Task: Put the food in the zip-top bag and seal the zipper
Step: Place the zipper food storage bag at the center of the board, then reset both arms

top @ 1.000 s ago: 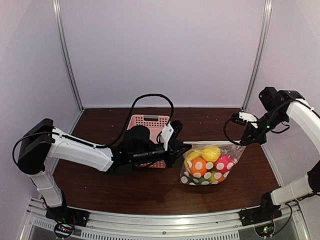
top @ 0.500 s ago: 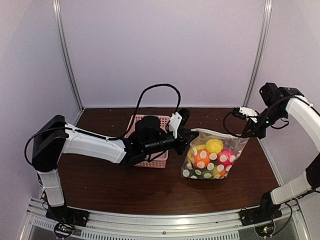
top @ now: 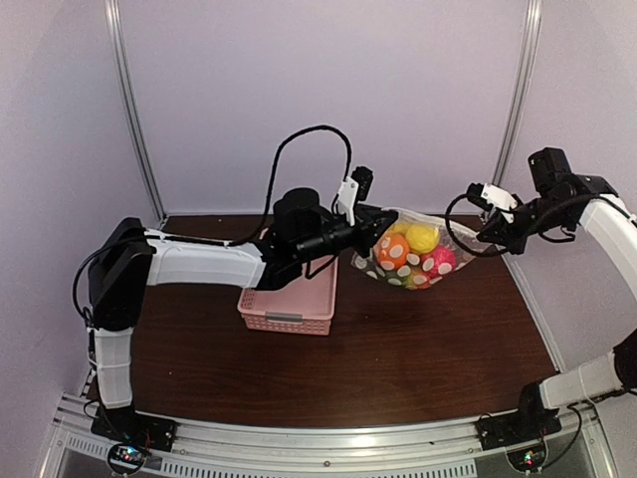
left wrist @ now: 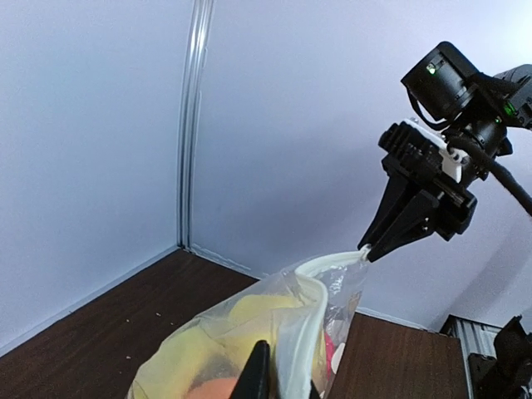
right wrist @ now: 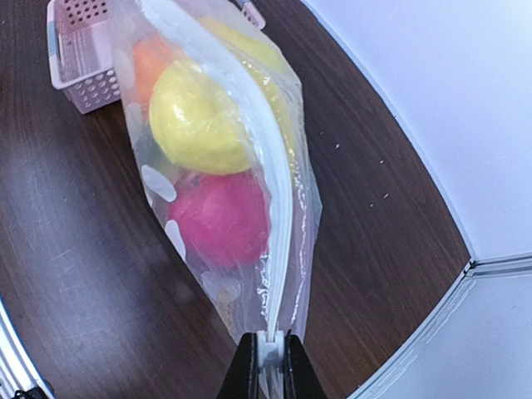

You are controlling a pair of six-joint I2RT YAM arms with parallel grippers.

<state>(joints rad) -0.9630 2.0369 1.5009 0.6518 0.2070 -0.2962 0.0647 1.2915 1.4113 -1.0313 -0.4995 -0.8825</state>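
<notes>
The clear polka-dot zip-top bag [top: 413, 254] hangs in the air between my two grippers, above the table. Inside it sits the food: an orange piece [top: 394, 248], a yellow ball [top: 422, 236] and a red ball [top: 441, 260]. My left gripper [top: 376, 227] is shut on the bag's left top corner; in the left wrist view its fingers [left wrist: 258, 374] pinch the zipper strip [left wrist: 312, 320]. My right gripper [top: 476, 221] is shut on the zipper's right end [right wrist: 268, 349]. In the right wrist view the zipper [right wrist: 266, 191] runs straight away from the jaws, past the yellow ball [right wrist: 195, 116] and red ball [right wrist: 218, 218].
A pink lattice basket [top: 291, 294] stands on the brown table under my left arm; it also shows in the right wrist view [right wrist: 79, 62]. White walls with metal corner posts [top: 136, 110] close the back and sides.
Both grippers have lifted the bag off the table and carried it up and back. The bag now hangs stretched between them, and the left arm still reaches over the basket.
</notes>
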